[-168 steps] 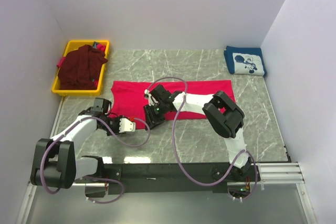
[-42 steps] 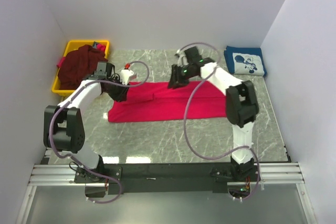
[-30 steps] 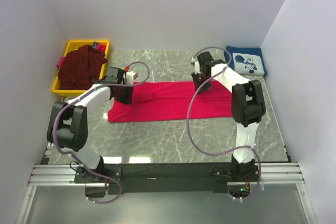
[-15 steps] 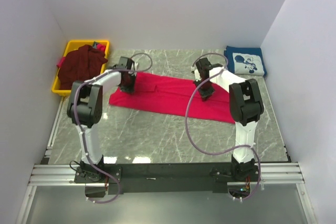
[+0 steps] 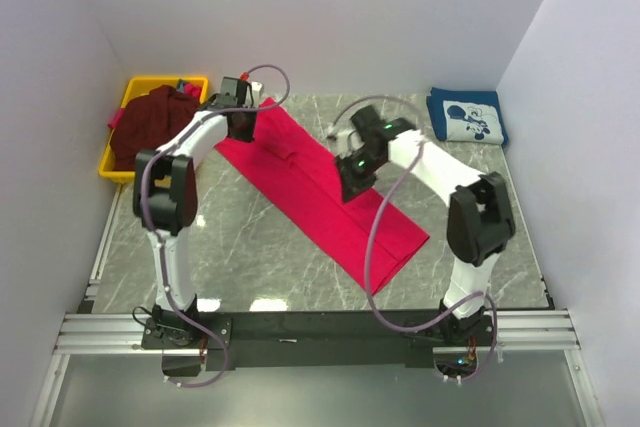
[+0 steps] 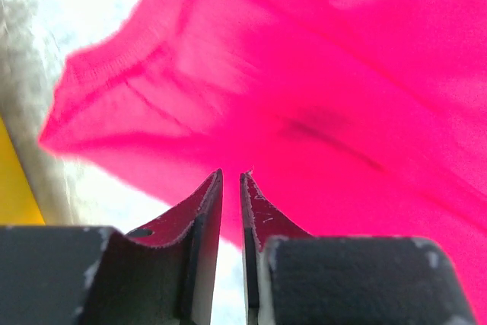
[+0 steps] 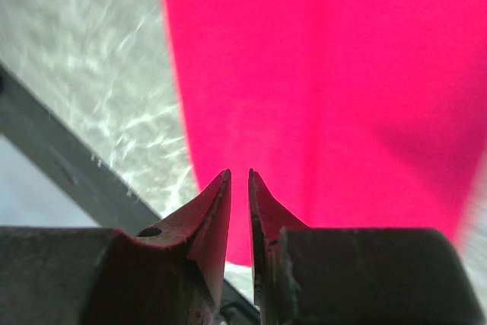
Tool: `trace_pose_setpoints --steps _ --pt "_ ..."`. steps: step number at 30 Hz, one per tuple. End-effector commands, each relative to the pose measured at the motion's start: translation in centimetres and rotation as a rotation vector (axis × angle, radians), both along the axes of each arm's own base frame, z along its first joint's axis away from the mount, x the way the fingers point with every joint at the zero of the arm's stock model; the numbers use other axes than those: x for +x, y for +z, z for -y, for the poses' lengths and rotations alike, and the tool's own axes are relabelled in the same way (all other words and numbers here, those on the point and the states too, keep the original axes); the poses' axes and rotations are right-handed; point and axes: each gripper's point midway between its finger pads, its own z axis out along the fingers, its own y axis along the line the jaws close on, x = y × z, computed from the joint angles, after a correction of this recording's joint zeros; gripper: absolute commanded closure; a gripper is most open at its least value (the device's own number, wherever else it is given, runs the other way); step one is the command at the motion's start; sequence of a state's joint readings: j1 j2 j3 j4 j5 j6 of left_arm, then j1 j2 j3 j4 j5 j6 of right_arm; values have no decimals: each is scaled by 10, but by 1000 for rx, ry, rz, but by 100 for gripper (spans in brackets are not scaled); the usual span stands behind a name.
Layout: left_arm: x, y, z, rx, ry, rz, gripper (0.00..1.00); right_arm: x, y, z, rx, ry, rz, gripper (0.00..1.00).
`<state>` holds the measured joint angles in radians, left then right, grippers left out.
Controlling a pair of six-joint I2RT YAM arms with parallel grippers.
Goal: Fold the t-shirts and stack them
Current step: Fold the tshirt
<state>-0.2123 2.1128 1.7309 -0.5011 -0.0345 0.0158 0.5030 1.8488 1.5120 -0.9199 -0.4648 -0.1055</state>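
The crimson-red t-shirt, folded into a long strip, lies diagonally on the marble table from far left to near right. My left gripper hovers at its far-left end. The left wrist view shows that gripper with a narrow slit between its jaws and nothing in it, the red cloth blurred beyond. My right gripper is over the strip's middle; up close the right gripper also stands slightly apart, empty, above red cloth. The navy printed t-shirt lies folded at the far right. A maroon t-shirt is heaped in the bin.
A yellow bin stands at the far left corner, close to my left arm. White walls enclose the table on three sides. A black rail runs along the near edge, and its dark bar shows beside the red strip.
The red strip has swung from lying across the table to a steep diagonal. My left gripper went toward the far left; the right gripper moved farther away and to the right, to the strip's middle.
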Motion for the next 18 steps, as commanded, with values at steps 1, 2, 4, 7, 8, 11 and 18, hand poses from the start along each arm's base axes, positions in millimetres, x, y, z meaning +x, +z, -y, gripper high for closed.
trace_pose_setpoints --steps 1,2,4,7,8,11,18 --pt "-26 46 27 -129 -50 56 78 29 11 34 -24 -99 55 78" --pt "-34 43 29 -144 -48 37 79 30 6 36 -30 -103 52 78" --pt "-51 23 31 -163 -30 -27 80 33 -8 36 -43 -109 38 79" --pt "-60 7 26 -140 -7 -60 81 34 -27 34 -55 -117 -4 82" --pt "-62 6 25 -138 -4 -64 81 36 -30 34 -60 -115 -5 82" --pt "-67 2 24 -140 -3 -60 80 38 -50 37 -103 -118 -21 83" --pt "-71 -19 27 -151 9 -137 81 -1 -94 37 -194 -64 -147 85"
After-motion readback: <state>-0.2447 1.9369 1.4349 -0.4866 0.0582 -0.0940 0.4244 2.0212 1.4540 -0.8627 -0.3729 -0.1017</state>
